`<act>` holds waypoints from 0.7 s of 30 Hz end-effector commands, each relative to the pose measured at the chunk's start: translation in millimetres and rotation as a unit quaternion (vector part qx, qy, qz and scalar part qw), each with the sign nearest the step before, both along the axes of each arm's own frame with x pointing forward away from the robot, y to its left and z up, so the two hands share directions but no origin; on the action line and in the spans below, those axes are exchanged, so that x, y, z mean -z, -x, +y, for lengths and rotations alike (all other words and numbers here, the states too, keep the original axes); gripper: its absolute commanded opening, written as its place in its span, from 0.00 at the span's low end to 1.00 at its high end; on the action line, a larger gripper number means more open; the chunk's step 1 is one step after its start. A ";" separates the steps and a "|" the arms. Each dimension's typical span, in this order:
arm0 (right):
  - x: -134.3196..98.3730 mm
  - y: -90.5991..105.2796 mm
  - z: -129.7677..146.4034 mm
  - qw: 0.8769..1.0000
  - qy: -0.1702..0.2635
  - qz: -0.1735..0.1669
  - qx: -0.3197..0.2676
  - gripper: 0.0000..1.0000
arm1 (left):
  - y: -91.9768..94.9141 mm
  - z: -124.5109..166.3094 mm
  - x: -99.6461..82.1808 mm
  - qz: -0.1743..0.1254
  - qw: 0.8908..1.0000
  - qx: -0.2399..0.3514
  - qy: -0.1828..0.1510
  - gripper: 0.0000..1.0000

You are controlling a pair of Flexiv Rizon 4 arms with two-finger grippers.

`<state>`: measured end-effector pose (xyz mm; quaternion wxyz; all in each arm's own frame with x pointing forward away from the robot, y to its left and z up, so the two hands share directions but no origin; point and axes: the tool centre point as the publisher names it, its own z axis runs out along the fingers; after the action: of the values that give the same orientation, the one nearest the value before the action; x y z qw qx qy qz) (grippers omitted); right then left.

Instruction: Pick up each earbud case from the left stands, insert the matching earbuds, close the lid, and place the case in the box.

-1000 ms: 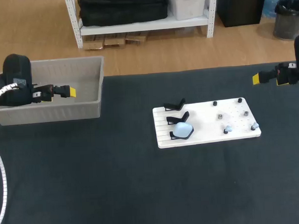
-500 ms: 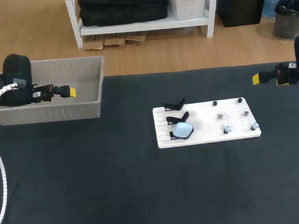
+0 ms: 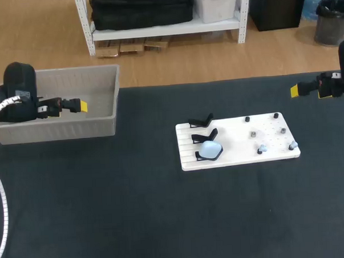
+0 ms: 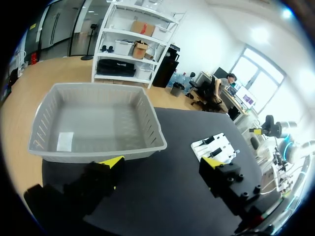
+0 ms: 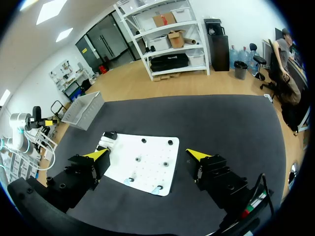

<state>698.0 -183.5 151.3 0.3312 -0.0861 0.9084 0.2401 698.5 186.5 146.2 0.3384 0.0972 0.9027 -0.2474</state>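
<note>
Jaws apart — blue case [image 3: 210, 149] on board [image 3: 237, 146]

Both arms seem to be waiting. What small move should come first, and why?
Probably the left gripper should start toward the pale blue earbud case on the black stand of the white board: it and the right gripper are open, empty, far off.
</note>
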 end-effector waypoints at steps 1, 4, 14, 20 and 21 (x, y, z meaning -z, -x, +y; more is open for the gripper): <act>0.8 -1.2 -1.2 1.000 -0.002 0.000 -0.003 1.00 | -8.3 -1.2 -8.4 -0.002 1.000 0.016 -0.013 1.00; 0.8 -1.2 -1.2 1.000 -0.002 0.000 -0.003 1.00 | -13.6 -7.4 -17.3 -0.013 0.998 0.051 -0.018 1.00; 0.8 -1.2 -1.2 1.000 -0.002 0.000 -0.003 1.00 | -19.6 -47.1 -40.5 -0.069 0.963 0.255 -0.060 1.00; 0.8 -1.2 -1.2 1.000 -0.002 0.000 -0.003 1.00 | -18.0 -79.0 -39.3 -0.116 0.929 0.346 -0.069 1.00; 0.8 -1.2 -1.2 1.000 -0.002 0.000 -0.003 1.00 | -17.5 -84.8 -37.0 -0.122 0.923 0.358 -0.072 1.00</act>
<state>698.1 -183.5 151.3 0.3312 -0.0861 0.9084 0.2401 706.5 111.7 190.2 0.3254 0.3911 0.8210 -0.2591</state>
